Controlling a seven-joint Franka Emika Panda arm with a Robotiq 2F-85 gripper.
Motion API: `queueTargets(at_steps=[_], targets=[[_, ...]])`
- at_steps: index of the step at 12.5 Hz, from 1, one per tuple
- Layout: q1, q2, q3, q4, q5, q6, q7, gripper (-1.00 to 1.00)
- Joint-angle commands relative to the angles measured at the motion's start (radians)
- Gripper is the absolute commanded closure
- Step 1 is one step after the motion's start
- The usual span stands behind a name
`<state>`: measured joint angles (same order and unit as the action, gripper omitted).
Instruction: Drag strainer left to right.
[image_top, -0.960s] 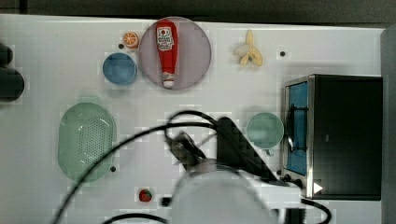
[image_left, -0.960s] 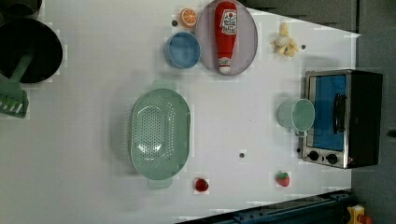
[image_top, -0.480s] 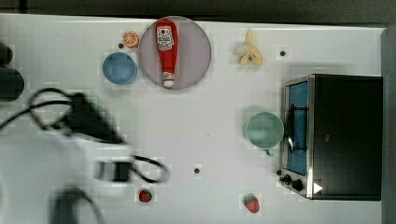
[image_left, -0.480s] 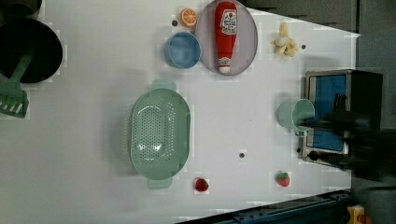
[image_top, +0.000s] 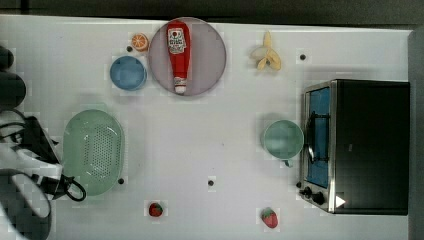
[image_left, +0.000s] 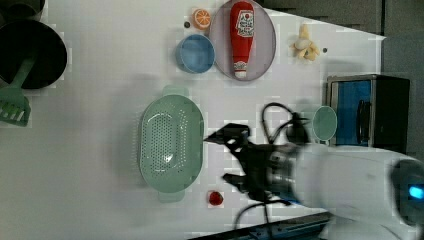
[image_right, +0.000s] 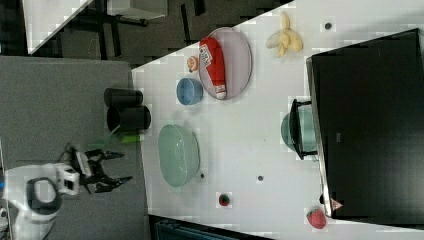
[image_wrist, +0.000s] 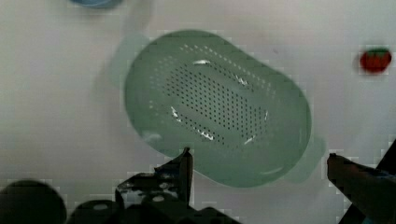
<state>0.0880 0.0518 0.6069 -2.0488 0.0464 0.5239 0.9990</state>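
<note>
Lining up on the strainer (image_wrist: 217, 107)

The gripper (image_left: 227, 157) hangs beside its rim, jaws spread wide and empty, likely so one finger can hook the wall and drag.

The arm (image_top: 25, 170) is smeared by motion at the top view's left edge, just beside the strainer (image_top: 93, 151), and the frame cuts it off. In the left view the tool (image_left: 227, 157) — near the strainer's rim — is blurred, and the arm hides part of the teal mug (image_left: 325, 123) beside the toaster oven (image_left: 370, 110). In the wrist view the frame cuts off the tool's fingers (image_wrist: 184, 172), which stand wide apart — and the blue bowl (image_wrist: 93, 2).
</note>
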Motion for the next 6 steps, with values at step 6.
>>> queueTargets(at_steps=[6], targets=[[-0.033,0.332,-0.014,-0.038,-0.149,0.254,0.421,-1.0]])
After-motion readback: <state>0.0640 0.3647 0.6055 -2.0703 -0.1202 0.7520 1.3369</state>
